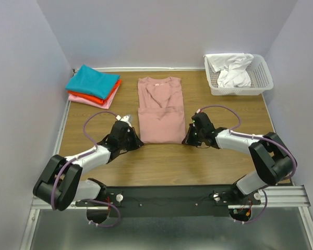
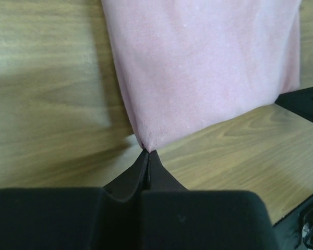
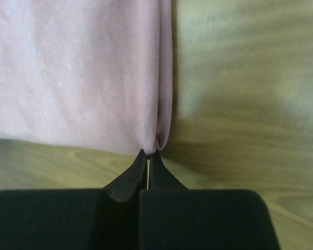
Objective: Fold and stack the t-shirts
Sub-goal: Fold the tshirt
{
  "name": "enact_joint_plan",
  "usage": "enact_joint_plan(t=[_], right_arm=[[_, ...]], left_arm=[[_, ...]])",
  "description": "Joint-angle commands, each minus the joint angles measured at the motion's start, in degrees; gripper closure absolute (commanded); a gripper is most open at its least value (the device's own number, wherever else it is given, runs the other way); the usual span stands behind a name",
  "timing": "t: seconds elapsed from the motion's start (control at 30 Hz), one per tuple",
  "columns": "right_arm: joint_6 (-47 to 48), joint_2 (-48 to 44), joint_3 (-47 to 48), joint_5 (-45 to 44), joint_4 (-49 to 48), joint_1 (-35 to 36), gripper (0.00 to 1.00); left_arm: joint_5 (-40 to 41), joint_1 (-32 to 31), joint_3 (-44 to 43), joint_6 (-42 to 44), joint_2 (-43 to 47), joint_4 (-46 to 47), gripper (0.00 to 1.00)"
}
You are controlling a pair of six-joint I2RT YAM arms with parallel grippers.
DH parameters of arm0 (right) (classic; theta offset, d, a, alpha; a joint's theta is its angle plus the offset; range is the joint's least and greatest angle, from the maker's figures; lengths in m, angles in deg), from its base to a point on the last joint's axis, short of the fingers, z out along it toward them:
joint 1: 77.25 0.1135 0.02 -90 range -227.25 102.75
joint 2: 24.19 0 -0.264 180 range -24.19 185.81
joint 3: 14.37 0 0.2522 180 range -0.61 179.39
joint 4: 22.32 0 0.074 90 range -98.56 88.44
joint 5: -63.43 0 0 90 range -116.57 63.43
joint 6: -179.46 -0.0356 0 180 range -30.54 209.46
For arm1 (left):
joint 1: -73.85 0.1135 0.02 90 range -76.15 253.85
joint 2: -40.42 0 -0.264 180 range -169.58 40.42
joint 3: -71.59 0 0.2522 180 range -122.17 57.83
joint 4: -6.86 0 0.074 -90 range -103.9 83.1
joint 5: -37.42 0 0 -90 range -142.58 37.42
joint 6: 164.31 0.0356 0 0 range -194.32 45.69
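Two pinches: left hand [image 2: 147, 153] and right hand [image 3: 148, 153] each closed on a near corner of pink tee [image 1: 160, 112] | risk — shallow bites may slip on lift, skewing fold

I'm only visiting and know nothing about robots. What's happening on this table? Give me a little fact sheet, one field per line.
Shirt in work: dusty-pink cotton t-shirt, partly folded, flat mid-table
Left gripper: shut, pinching the shirt's near left corner
Right gripper: shut, pinching its near right corner
Stack, far left: teal folded t-shirt on top, orange-red one beneath, pink one at bottom
Far right: white plastic mesh basket holding crumpled white cloth
Surface: wooden table
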Motion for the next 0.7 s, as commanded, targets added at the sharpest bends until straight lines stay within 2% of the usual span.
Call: enact_joint_plan(t=[0.0,0.07,0.2,0.27,0.4,0.53,0.67], right_arm=[[2.98,-5.67,-5.42,10.24,0.98,0.71,1.00],[2.82,-9.01,-7.98,12.89,1.06,1.50,1.00],[0.80,-19.12,-12.29,15.71,2.64,2.20,1.00],[1.23,-25.08,-13.26,17.55,3.87,2.29,1.00],[0.79,-33.26,-12.74,19.76,5.63,2.29,0.99],[0.44,-37.68,-9.58,19.24,7.39,2.38,0.99],[1.58,-37.78,-5.37,16.95,8.01,2.38,1.00]], left_arm=[[1.49,-2.69,3.03,-1.91,7.04,-4.23,1.00],[2.63,-5.41,3.83,-4.46,9.95,-7.23,1.00],[6.41,-11.13,4.18,-8.94,22.40,-15.91,1.00],[8.78,-12.45,3.57,-9.82,26.82,-18.92,1.00],[7.83,-12.72,2.43,-8.60,38.50,-21.57,1.00],[10.88,-12.63,-1.26,-7.46,41.26,-22.53,1.00],[14.41,-12.54,-4.69,-6.22,38.28,-20.17,1.00]])
